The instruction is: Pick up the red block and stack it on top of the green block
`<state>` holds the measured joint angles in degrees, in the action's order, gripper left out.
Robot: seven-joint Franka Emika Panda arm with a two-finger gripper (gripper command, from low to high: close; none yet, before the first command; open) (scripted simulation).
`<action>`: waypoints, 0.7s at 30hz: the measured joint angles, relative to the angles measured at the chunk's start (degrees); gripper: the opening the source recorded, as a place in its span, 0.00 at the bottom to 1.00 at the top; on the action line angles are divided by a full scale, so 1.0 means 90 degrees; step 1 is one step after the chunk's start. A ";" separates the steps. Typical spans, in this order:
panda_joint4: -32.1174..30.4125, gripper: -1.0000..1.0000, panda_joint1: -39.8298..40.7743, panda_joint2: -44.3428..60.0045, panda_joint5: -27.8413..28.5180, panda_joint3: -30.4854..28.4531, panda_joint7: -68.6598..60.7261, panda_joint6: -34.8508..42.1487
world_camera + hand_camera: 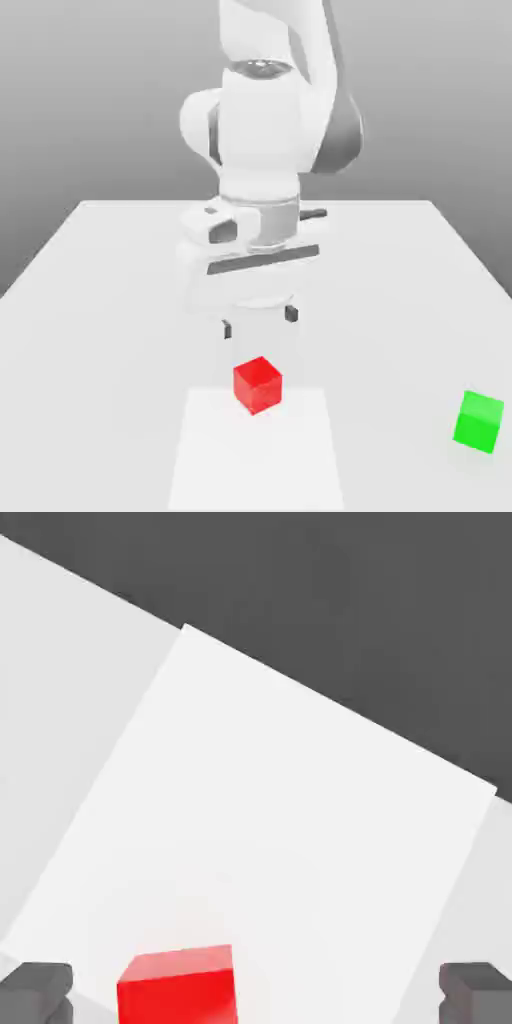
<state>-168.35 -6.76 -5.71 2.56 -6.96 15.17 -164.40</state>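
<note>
The gripper (260,323) is hovering with its fingers spread wide, holding nothing. Going from the exterior view's left to right, the red block (258,385) is sitting below the gripper; the green block (479,422) is resting well apart from it.

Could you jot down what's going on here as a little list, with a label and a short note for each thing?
tool: open, above the table, holding nothing
red block: on the far end of the white patch, turned at an angle
green block: on the table, toward the exterior view's right
blocks: apart, not stacked
</note>
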 joint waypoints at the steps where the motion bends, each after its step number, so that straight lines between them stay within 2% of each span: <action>1: -0.0022 0.50 -0.0050 0.0353 -0.0123 -0.0006 -0.0148 -0.0282; 5: 0.0049 0.50 0.0224 0.1385 -0.0643 0.0398 -0.0585 -0.1148; 6: 0.0072 0.00 0.0364 0.1603 -0.0694 0.0546 -0.0635 -0.1339; 13: 0.0077 0.00 0.0414 0.1653 -0.0691 0.0596 -0.0632 -0.1376; 21: -0.0154 0.00 0.0423 0.0009 -0.0162 0.0453 -0.0264 0.0036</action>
<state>-169.73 -2.96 -5.63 1.10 -2.88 12.80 -164.08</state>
